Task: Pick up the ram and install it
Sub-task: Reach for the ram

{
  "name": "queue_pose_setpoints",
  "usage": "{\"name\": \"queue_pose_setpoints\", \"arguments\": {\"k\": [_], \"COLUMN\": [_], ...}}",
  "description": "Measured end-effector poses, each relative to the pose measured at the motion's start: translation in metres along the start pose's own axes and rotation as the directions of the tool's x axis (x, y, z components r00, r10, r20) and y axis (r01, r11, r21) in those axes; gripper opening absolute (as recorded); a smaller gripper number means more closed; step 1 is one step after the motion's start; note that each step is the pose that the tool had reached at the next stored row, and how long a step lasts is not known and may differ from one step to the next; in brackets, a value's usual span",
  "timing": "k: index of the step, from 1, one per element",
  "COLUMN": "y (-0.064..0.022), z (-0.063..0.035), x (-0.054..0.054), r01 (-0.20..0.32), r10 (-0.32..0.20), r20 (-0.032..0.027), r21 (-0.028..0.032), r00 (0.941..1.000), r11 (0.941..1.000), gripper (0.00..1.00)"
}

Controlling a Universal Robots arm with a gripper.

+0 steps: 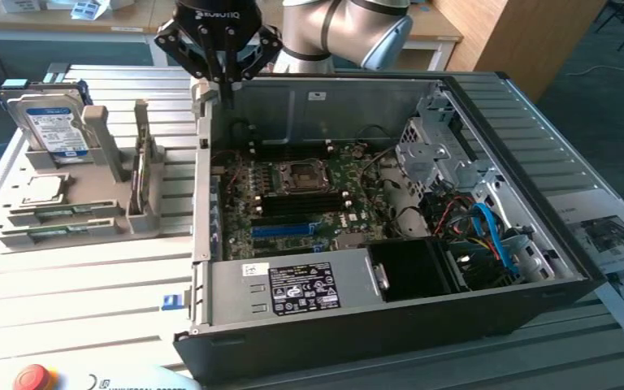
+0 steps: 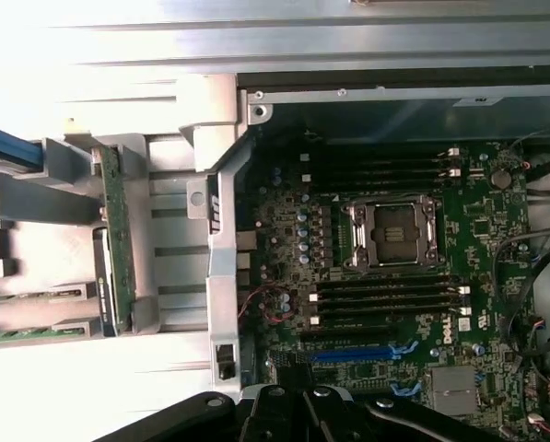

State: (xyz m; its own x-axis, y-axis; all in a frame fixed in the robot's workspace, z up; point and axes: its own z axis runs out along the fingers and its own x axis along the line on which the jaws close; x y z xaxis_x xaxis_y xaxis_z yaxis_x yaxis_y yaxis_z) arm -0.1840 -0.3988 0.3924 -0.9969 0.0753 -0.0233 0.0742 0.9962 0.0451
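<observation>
Overhead, the gripper (image 1: 223, 81) hangs clenched above the computer case (image 1: 399, 325) — ribbed metal table (image 1: 74, 268) beneath, wooden desk (image 1: 95, 27) behind.

— What does your end effector (image 1: 222, 77) look like?

— Black all over. It has a squat body with white lettering (image 1: 217, 15) across its face, and jointed links spread out on both sides of it. In the wrist view those links (image 2: 413, 424) are glossy black bars with rounded pivots and small bolt heads (image 2: 275, 392).

— And the arm behind it?

— My arm (image 1: 328, 24) is smooth silver-grey metal, thick and rounded at the joint, and closed off by a blue-grey cap (image 1: 386, 45).
</observation>
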Motion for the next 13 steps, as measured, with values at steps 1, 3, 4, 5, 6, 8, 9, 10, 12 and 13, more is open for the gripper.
{"name": "queue_pose_setpoints", "arguments": {"k": [1, 3, 4, 5, 6, 8, 9, 10, 12, 13], "y": [-0.0002, -0.0005, -0.0007, -0.001, -0.0011, -0.0015, -0.0017, -0.0019, -0.0023, -0.0025], "z": [0.0, -0.0001, -0.0002, -0.0002, -0.0003, -0.0004, -0.0004, -0.0004, -0.0005, -0.0005], "x": [0.002, 0.007, 0.009, 0.013, 0.015, 0.02, 0.023, 0.026, 0.03, 0.033], "r01": [0.0, 0.0, 0.0, 0.0, 0.0, 0.0, 0.0, 0.0, 0.0, 0.0], "r10": [0.0, 0.0, 0.0, 0.0, 0.0, 0.0, 0.0, 0.0, 0.0, 0.0], "r20": [0.0, 0.0, 0.0, 0.0, 0.0, -0.0001, -0.0001, 0.0, -0.0001, 0.0], "r21": [-0.0001, 0.0, 0.0, 0.0, 0.0, 0.0001, 0.0001, 0.0, 0.0, 0.0], "r00": [1.0, 1.0, 1.0, 1.0, 1.0, 1.0, 1.0, 1.0, 1.0, 1.0], "r11": [1.0, 1.0, 1.0, 1.0, 1.0, 1.0, 1.0, 1.0, 1.0, 1.0], "gripper": [0.11, 0.11, 0.11, 0.11, 0.11, 0.11, 0.11, 0.11, 0.11, 0.11]}}
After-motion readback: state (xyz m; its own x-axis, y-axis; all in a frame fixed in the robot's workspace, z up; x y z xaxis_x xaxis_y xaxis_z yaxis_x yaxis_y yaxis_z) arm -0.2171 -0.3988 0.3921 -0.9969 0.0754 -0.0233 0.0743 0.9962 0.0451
